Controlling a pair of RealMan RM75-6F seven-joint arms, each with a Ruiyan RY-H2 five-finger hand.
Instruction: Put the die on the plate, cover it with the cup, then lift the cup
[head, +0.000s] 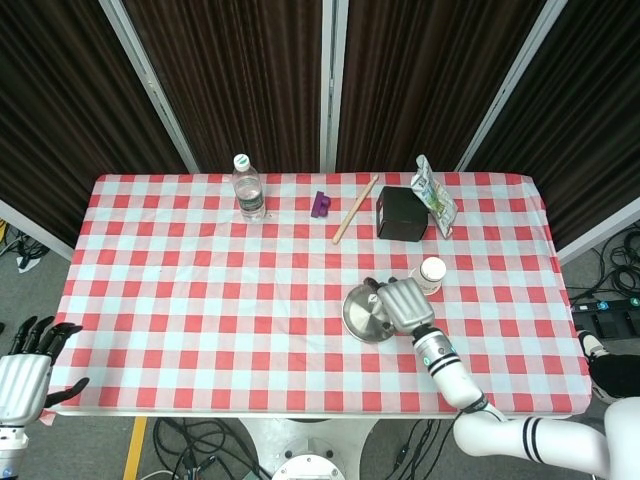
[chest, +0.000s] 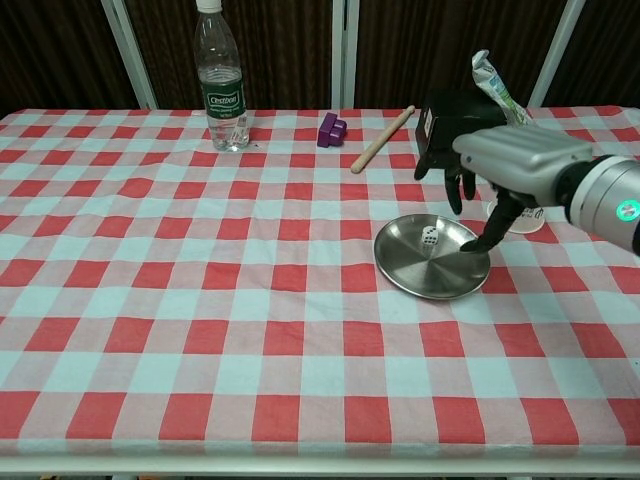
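White die lay on steel plate, free of any grasp. Right hand hovered just above plate's far-right side, fingers spread, empty. Paper cup upside down beside plate. Left hand off table edge, fingers apart, empty.

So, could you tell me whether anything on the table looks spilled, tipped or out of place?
Nothing stands out. The die sits in the plate, the cup stands rim-down beside it, and the bottle is upright.
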